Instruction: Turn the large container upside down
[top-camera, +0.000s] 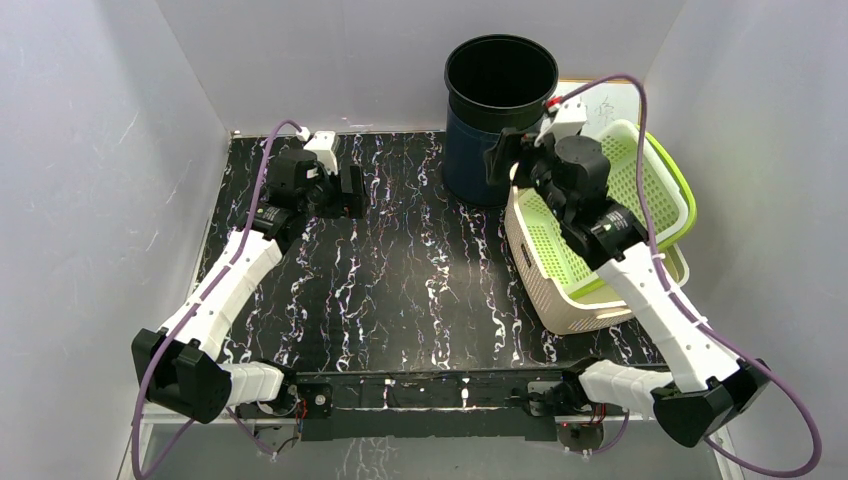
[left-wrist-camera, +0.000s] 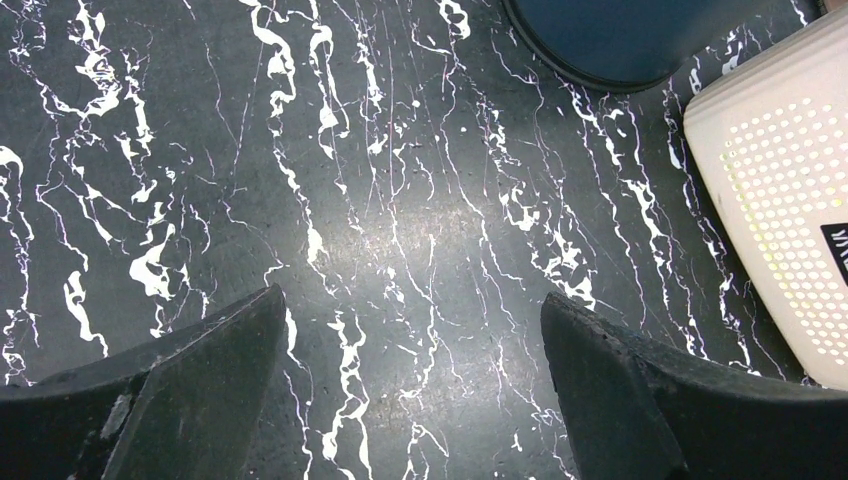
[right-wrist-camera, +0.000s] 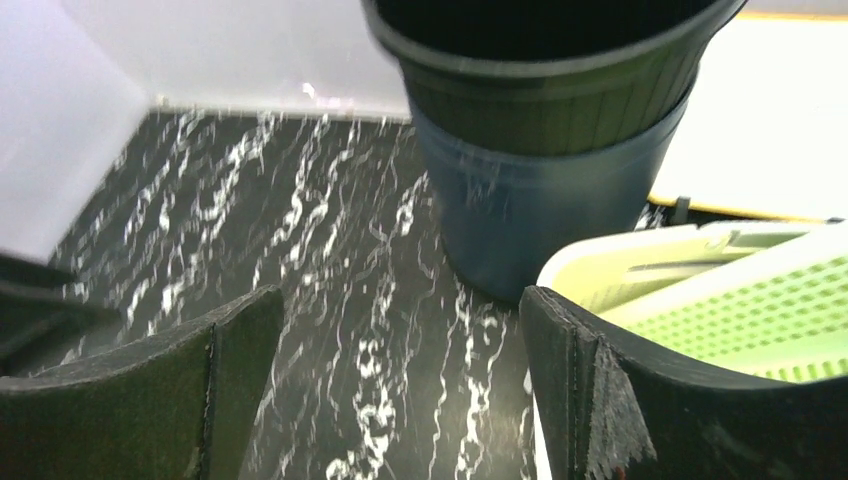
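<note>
Black bin (right-wrist-camera: 550, 105) upright inside blue bin (right-wrist-camera: 520, 215); green basket (top-camera: 668, 200) nested in cream basket (top-camera: 545, 290). Left gripper (left-wrist-camera: 410, 310) and right gripper (right-wrist-camera: 400, 300): wide, empty.

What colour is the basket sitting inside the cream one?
The inner basket is lime green; the overhead view shows it best.

The bench (top-camera: 400, 270) has a smooth, black marble-look top with white veins and a soft sheen. The large container (top-camera: 468, 160) looks plastic, with a dull black upper band and a smoother navy lower body with faint gloss. The cream basket (top-camera: 545, 285) and green basket (top-camera: 660, 190) are perforated plastic. The left tool (left-wrist-camera: 412, 300) and right tool (right-wrist-camera: 398, 295) carry matt black, grainy fingers.
</note>
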